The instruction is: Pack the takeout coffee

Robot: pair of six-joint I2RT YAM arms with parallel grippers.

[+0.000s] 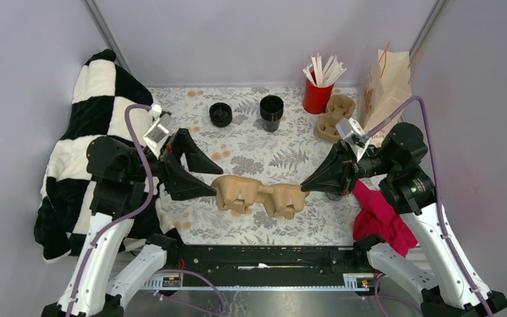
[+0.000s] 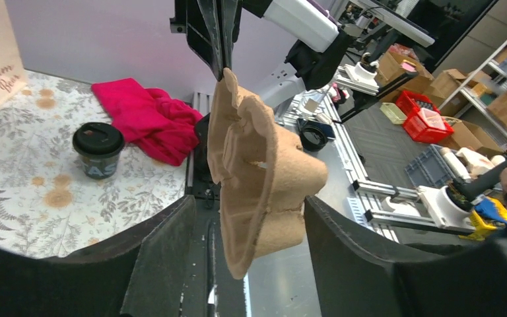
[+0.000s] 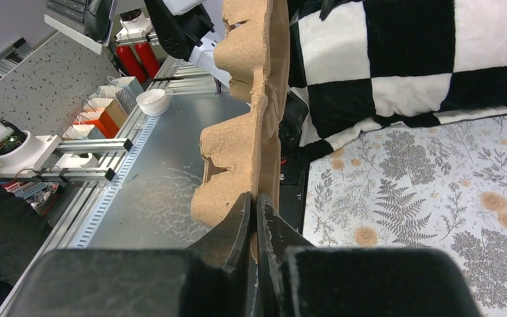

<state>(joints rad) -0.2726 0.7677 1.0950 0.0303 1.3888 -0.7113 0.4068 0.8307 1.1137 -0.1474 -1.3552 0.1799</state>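
A brown pulp cup carrier [image 1: 257, 196] hangs above the table's middle, seen edge-on in both wrist views. My right gripper [image 1: 304, 187] is shut on the rim of its right end, as the right wrist view [image 3: 256, 218] shows. My left gripper [image 1: 216, 181] is open, with the carrier's left end [image 2: 257, 198] between its fingers [image 2: 165, 257] and touching neither. The takeout coffee [image 2: 98, 148], a short black cup with a black lid, stands on the table beside a pink cloth [image 2: 148, 122]. In the top view my right gripper mostly hides it.
At the back stand a lidless black cup [image 1: 271, 112], a loose black lid [image 1: 220, 114], a red cup of white sticks [image 1: 318, 92], more pulp carriers [image 1: 335, 115] and a paper bag [image 1: 386, 89]. A checkered blanket [image 1: 105, 132] lies left, and the pink cloth [image 1: 379, 214] lies right.
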